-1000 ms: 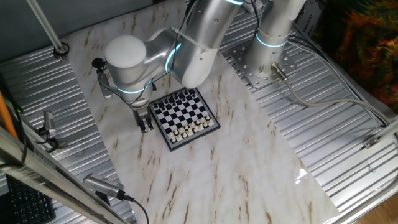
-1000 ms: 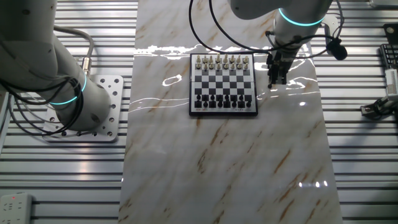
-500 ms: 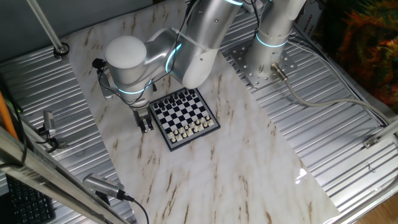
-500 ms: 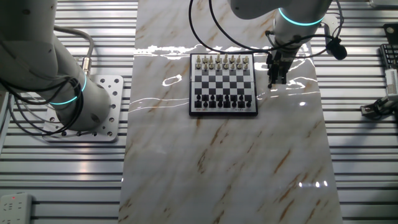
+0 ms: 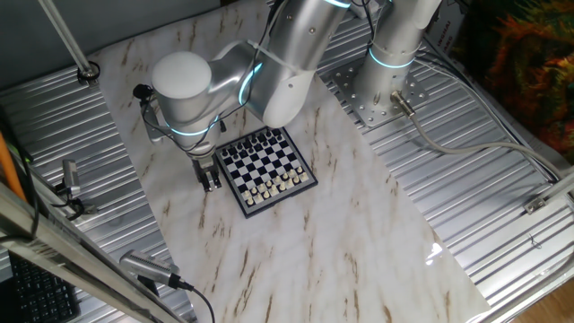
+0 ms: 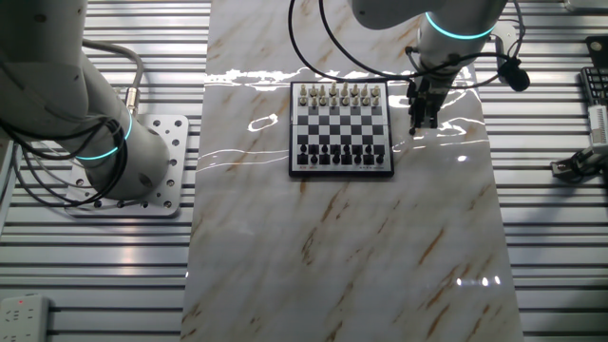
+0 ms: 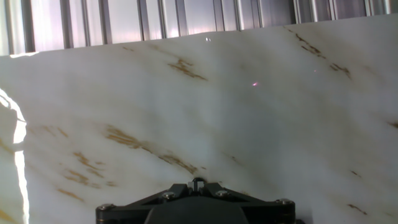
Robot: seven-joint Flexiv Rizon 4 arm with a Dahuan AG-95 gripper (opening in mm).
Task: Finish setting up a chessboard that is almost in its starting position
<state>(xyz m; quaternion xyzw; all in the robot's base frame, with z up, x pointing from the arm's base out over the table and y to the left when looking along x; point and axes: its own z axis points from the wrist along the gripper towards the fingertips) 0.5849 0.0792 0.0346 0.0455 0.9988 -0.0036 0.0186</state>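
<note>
The chessboard point(image 5: 265, 168) lies on the marble table, also seen in the other fixed view point(image 6: 341, 127). Tiny dark pieces line one edge point(image 6: 340, 152) and tiny pale pieces the opposite edge point(image 6: 339, 94). My gripper point(image 5: 211, 181) points down at the table just beside the board's side edge, off the board point(image 6: 421, 120). In the hand view its fingers point(image 7: 198, 182) stand together low over bare marble. A small dark tip shows between them, too small to identify. The board is out of the hand view.
The marble slab point(image 6: 342, 247) is flanked by ribbed metal surfaces point(image 6: 104, 275). A second arm's base point(image 6: 123, 161) stands on a bolted plate at the left. Camera stands and cables sit at the table's edges point(image 5: 67, 184).
</note>
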